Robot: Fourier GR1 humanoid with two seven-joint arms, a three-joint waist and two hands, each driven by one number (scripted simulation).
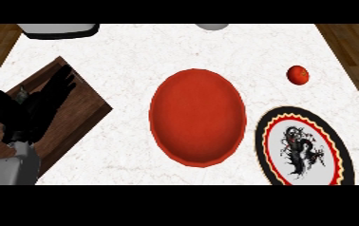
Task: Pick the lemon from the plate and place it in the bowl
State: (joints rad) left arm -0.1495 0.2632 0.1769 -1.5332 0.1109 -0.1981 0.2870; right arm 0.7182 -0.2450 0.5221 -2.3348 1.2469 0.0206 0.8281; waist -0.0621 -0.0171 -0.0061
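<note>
A large red bowl [198, 117] sits in the middle of the white marble counter, and nothing shows inside it. Right of it, at the lower right, lies a round plate [263, 134] with a black, red and cream rim and a black dragon figure on its white centre; I see nothing on it. No lemon shows anywhere. A small red round fruit [298, 74] lies on the counter beyond the plate. My left hand [41, 104] rests open at the left edge with its fingers pointing up, far from the bowl. My right hand is out of view.
A dark wooden board [79, 107] lies at an angle under my left hand. A grey object [60, 29] stands at the back left, and a grey round shape [211, 26] at the back middle. Wooden floor shows past the counter's corners.
</note>
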